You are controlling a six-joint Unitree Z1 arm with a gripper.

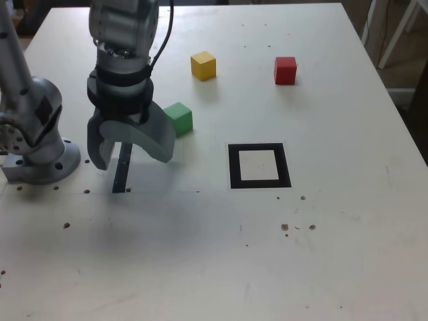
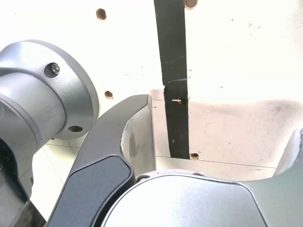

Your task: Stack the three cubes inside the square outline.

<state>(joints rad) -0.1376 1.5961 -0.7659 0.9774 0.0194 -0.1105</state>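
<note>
"As we come in from the near edge, it's bare counter (image 1: pixel 167 267) first, and then the target: the black square outline (image 1: pixel 235 167), flat, with nothing on its pale centre!"

"And that's sensible staging, because a stack would have open room on every side. What's level with it, over on the exterior view's left?"

"The narrow black strip (image 1: pixel 121 175), and above it the jaws, spread wide apart, gripping nothing! The wrist view backs that up: only the strip and the counter show between them."

"Wide makes sense to me; each cube is narrower than that gap, so they look ready to straddle one. Any candidates?"

"Just beyond, the green cube (image 1: pixel 179 119), partly hidden behind a jaw in the exterior view! I can't tell whether they touch, but it certainly isn't in the grip."

"Nearest cube to the arm (image 1: pixel 122 40), then, and I'd call it a fair first pick, though a careless swing could knock it. Further back?"

"Yellow cube (image 1: pixel 203 66), farther up the counter, and the red cube (image 1: pixel 285 71) well to the exterior view's right of it!"

"All three apart, so the jaws should get round each one cleanly. Nothing stacked; I'd say we're at the very start!"
</note>
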